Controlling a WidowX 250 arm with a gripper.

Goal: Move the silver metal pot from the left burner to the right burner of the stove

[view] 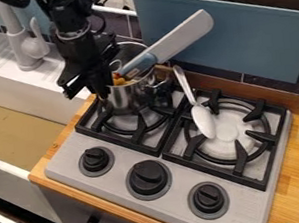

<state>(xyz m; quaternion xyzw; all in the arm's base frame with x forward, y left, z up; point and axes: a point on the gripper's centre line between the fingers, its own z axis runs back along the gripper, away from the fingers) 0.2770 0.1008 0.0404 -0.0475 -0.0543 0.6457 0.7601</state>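
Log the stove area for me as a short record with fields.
end effector: open, at the left side of the pot; contact cannot be told
pot: metal, upright on the left burner
in pot: a blue-handled utensil with a broad pale blade, leaning out to the right; something yellow-orange, partly hidden
spoon: silver, bowl down on the right burner, handle toward the bin
knobs: three, black, along the stove front
behind stove: blue bin
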